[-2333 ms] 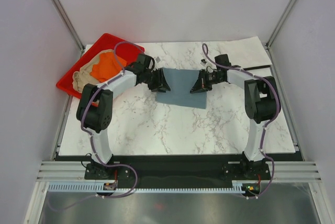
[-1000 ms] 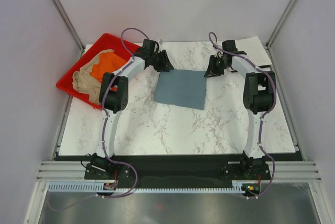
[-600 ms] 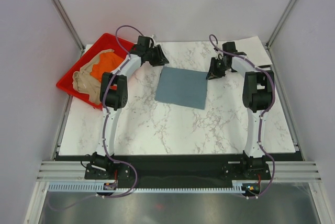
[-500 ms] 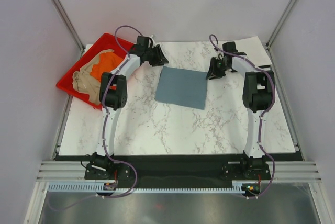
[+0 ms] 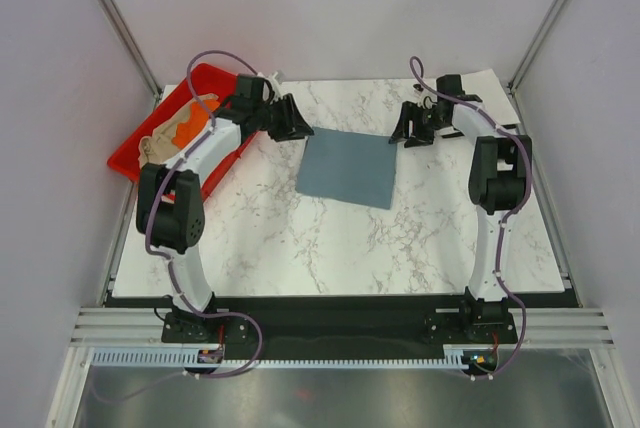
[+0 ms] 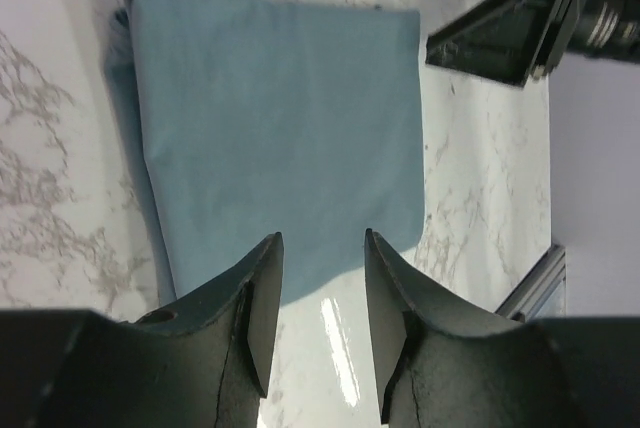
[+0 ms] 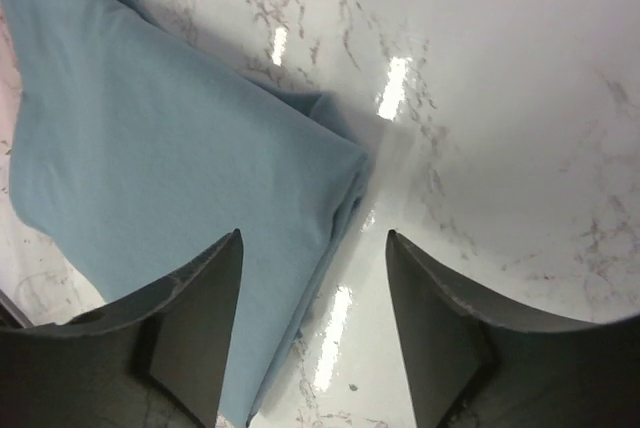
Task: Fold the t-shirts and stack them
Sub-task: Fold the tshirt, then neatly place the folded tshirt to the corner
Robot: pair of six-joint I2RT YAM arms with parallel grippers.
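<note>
A slate blue-grey t-shirt lies folded into a flat rectangle on the marble table; it also fills the left wrist view and the right wrist view. My left gripper hovers off the shirt's far left corner, open and empty. Off the far right corner, my right gripper is open with nothing between its fingers. An orange t-shirt and a tan-beige t-shirt lie crumpled in the red tray, partly hidden by the left arm.
The red tray sits at the table's far left corner, overhanging the edge. The left arm stretches across it. Metal frame posts rise at both back corners, with grey walls on either side.
The right gripper has opened wide and pulled back slightly from the shirt's corner. The left arm has swung its elbow left and down over the tray, its gripper drawing slightly away from the shirt.
</note>
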